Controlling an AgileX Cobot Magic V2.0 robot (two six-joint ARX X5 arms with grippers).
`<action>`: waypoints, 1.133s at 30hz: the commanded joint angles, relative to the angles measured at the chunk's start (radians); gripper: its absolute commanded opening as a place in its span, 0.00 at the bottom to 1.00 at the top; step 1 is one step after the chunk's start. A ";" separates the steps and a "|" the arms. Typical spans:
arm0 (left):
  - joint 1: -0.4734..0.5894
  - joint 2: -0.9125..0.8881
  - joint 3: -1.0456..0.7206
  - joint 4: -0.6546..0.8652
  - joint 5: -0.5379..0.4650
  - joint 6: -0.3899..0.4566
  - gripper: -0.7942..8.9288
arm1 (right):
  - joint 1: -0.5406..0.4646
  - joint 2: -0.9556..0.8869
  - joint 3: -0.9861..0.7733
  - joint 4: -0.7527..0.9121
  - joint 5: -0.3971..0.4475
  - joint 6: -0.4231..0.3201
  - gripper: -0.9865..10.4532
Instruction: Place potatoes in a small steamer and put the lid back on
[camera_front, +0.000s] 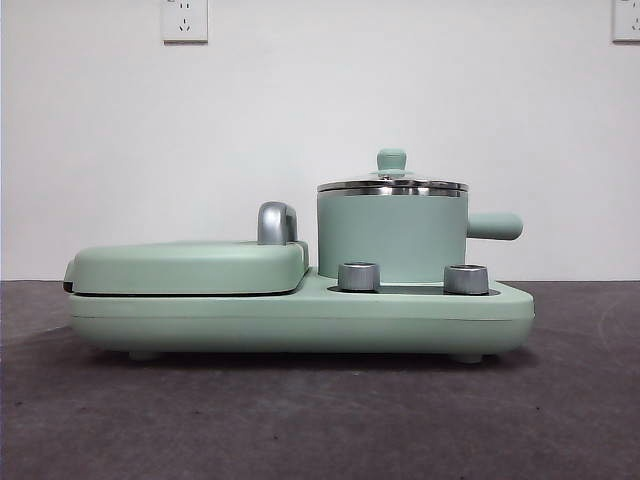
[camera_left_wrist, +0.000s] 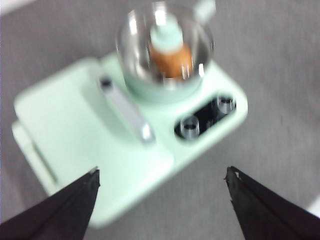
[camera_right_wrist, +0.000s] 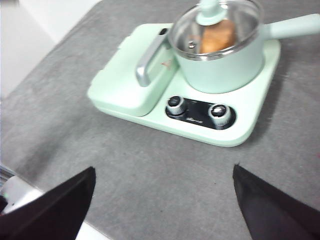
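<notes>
The small steamer (camera_front: 392, 238) (camera_right_wrist: 225, 67) stands on the right half of a mint-green cooker base (camera_front: 300, 318). Its stubby handle (camera_front: 495, 226) points right. The glass lid (camera_front: 392, 186) (camera_right_wrist: 216, 22) (camera_left_wrist: 165, 47) sits on the pot's rim, knob (camera_front: 391, 160) up. Through the glass I see the tan-orange potato (camera_right_wrist: 218, 37) (camera_left_wrist: 171, 60) inside the pot. My left gripper (camera_left_wrist: 162, 171) hangs open and empty high up at the cooker's front; its view is blurred. My right gripper (camera_right_wrist: 164, 169) is also open and empty, above the grey table in front of the cooker. Neither arm shows in the front view.
A flat mint-green griddle cover (camera_front: 185, 267) (camera_right_wrist: 127, 80) with a silver handle (camera_front: 277, 223) fills the base's left half. Two silver dials (camera_front: 359, 276) (camera_front: 466, 279) sit at the front right. The table's edge (camera_right_wrist: 30, 192) lies far from my right gripper.
</notes>
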 joint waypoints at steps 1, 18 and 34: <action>-0.010 -0.137 -0.185 0.032 0.002 -0.017 0.49 | 0.007 0.006 0.005 0.018 -0.005 -0.033 0.47; -0.011 -0.686 -0.748 0.168 0.002 -0.177 0.09 | 0.007 0.005 0.005 0.015 0.005 -0.057 0.10; 0.090 -0.799 -0.835 0.238 0.002 -0.175 0.09 | 0.007 0.005 0.005 0.015 0.005 -0.057 0.10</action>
